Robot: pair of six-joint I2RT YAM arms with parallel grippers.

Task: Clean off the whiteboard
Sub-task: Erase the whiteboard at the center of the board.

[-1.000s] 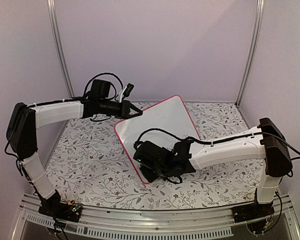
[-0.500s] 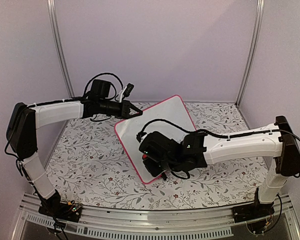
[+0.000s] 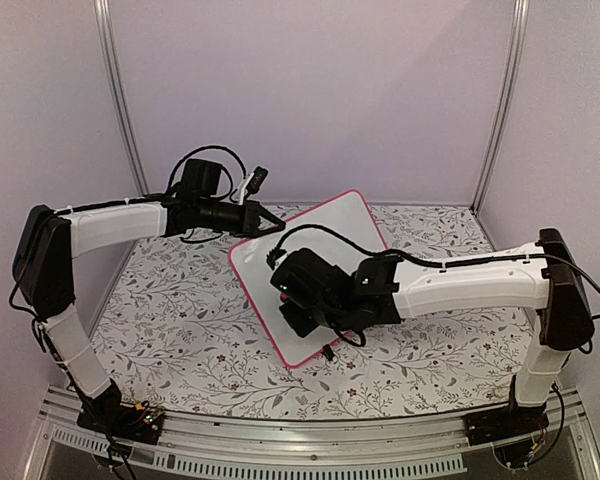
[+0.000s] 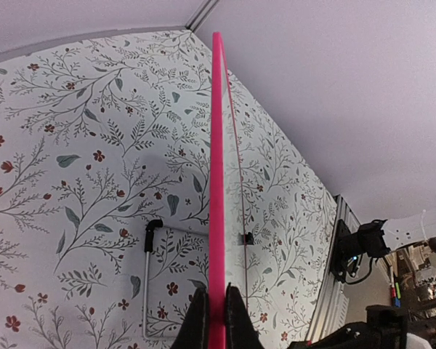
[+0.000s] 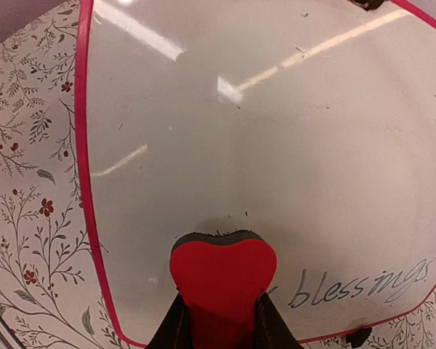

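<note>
Whiteboard is held tilted over the counter, its pink rim pinched by the fully closed left hand. It is judged stiff, light and slick, best gripped at the rim. A red heart-shaped eraser is clamped in the right hand.

The top external camera looks down from above and behind the 2 arm bases, taking in the whole desk and the whiteboard. The left wrist camera sights edge-on along the board's pink rim, very close. The right wrist camera faces the board's white surface, close up. All 3 views share the whiteboard.
</note>
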